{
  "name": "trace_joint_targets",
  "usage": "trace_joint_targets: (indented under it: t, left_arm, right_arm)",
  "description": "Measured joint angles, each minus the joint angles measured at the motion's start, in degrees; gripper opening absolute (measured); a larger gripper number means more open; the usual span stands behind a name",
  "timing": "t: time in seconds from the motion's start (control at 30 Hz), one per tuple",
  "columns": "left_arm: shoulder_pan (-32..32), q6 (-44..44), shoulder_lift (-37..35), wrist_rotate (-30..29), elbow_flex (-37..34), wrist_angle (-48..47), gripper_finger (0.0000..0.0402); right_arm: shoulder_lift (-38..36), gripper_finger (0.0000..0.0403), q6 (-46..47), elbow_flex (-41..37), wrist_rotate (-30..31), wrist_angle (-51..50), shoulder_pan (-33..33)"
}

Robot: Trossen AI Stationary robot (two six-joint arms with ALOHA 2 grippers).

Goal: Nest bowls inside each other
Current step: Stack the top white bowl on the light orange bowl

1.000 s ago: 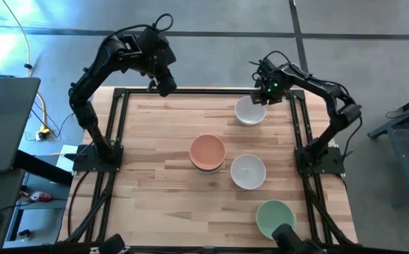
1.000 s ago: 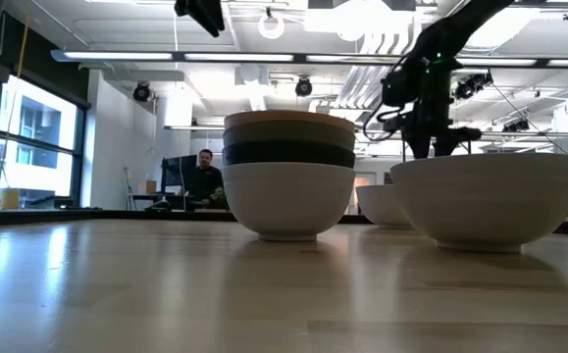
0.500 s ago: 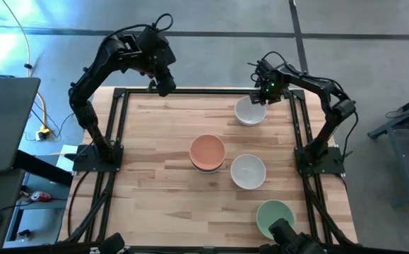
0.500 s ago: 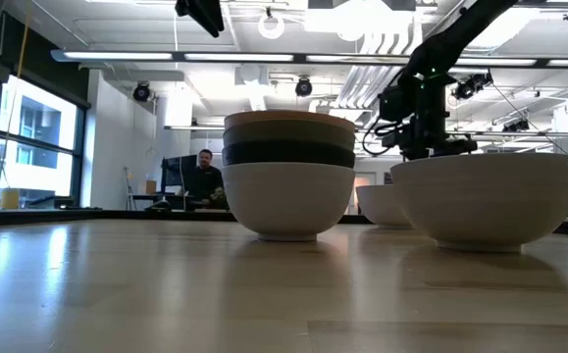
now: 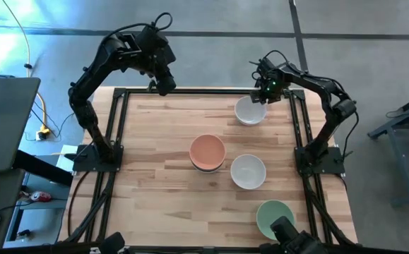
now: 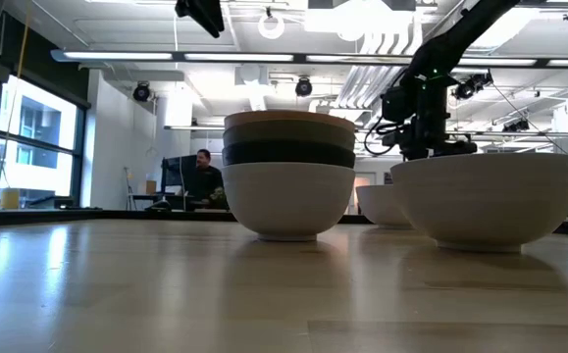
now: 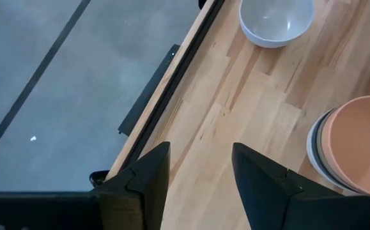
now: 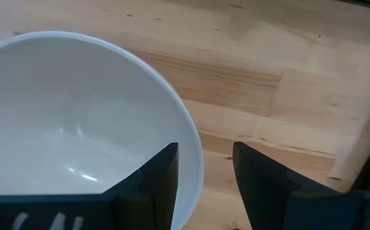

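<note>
Right gripper, fingers spread, straddles the rim of the white bowl beyond the stack, likely lining up a rim pinch; left gripper, also spread and empty, waits past the stack's far-left side.

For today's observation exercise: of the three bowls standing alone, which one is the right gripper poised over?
The white bowl by the table's far edge: the open right gripper straddles its rim. The other white bowl and the pale green bowl stand nearer, unattended.
</note>
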Motion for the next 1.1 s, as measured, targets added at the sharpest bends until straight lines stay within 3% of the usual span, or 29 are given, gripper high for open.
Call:
trace_joint_targets:
  t: [0.67, 1.1]
  left_arm:
    - [0.0, -0.5, 0.0, 0.1, 0.0, 0.0, 0.0156]
    - [0.0, -0.5, 0.0, 0.2, 0.0, 0.0, 0.0156]
  right_arm:
    - [-0.1, 0.0142, 0.2, -0.3, -0.5, -1.4, 1.3]
    - [-0.1, 0.014, 1.5, -7.5, -1.7, 3.4, 3.5]
